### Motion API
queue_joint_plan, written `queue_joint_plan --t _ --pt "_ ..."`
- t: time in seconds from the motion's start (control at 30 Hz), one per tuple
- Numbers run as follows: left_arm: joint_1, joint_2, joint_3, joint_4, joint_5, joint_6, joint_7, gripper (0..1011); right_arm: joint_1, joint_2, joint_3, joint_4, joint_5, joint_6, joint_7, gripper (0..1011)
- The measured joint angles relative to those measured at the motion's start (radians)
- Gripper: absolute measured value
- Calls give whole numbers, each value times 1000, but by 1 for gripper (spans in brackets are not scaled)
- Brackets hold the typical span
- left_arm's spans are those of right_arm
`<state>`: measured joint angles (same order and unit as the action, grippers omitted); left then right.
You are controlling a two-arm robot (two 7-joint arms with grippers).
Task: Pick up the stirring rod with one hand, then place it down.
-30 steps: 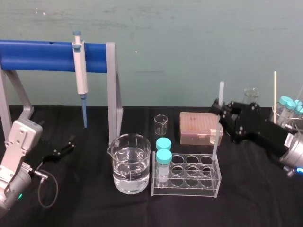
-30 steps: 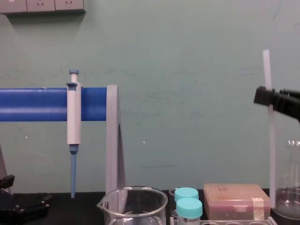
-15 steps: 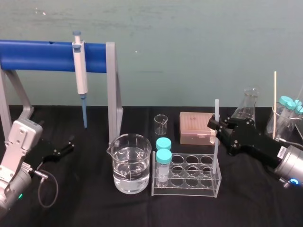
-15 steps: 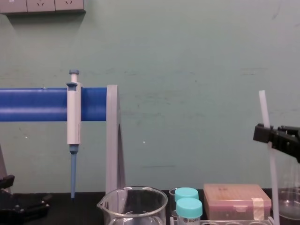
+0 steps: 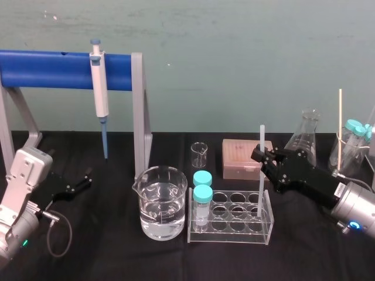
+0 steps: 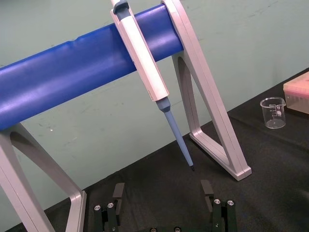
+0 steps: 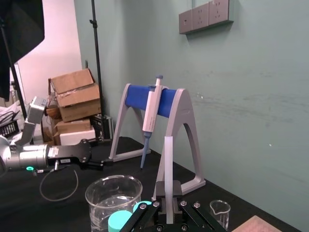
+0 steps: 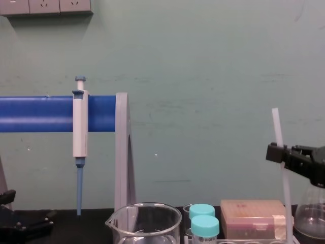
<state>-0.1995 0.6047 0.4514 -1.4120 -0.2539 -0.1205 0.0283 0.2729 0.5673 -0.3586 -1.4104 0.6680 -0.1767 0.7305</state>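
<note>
Right gripper clamped on rod, rod upright over desk's right half. Head view showed rod's lower end inside rack, right-hand column; chest view cut it off at bottom edge. Left wrist view showed left gripper spread wide, near desk's left edge. Beaker just left of rack; bare desk along front edge.

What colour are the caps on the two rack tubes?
Teal caps; the head view shows them best.
</note>
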Motion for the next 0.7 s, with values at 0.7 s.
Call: queue_joint_plan --t 0.7 --pt "0 0 0 0 0 0 0 1000 13 -49 -16 121 -34 -94 51 72"
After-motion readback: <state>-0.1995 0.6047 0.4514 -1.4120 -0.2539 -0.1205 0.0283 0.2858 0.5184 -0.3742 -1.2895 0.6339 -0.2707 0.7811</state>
